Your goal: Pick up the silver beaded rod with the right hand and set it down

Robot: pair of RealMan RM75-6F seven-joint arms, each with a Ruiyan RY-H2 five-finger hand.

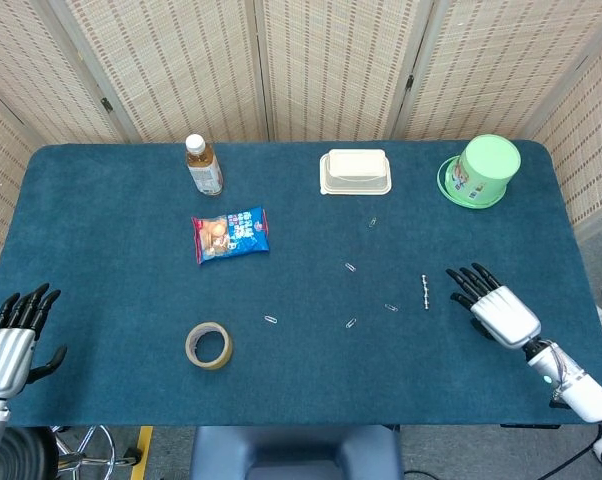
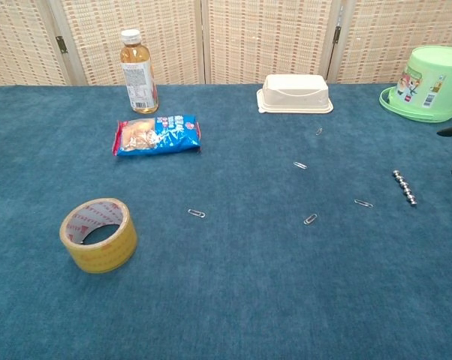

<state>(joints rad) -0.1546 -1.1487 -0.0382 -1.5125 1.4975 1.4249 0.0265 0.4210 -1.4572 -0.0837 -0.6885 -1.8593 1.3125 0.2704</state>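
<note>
Nothing's been picked up yet: the rod (image 1: pixel 425 291) lies flat on the table (image 1: pixel 111 260). The right hand (image 1: pixel 493 306) is held near it, fingers spread, empty, so everything's left.

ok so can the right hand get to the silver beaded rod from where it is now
Probably yes. The right hand is open over the cloth just right of the silver beaded rod, fingers pointing toward it, with bare cloth between them. The nearest paperclip lies on the rod's far side, out of the way.
</note>
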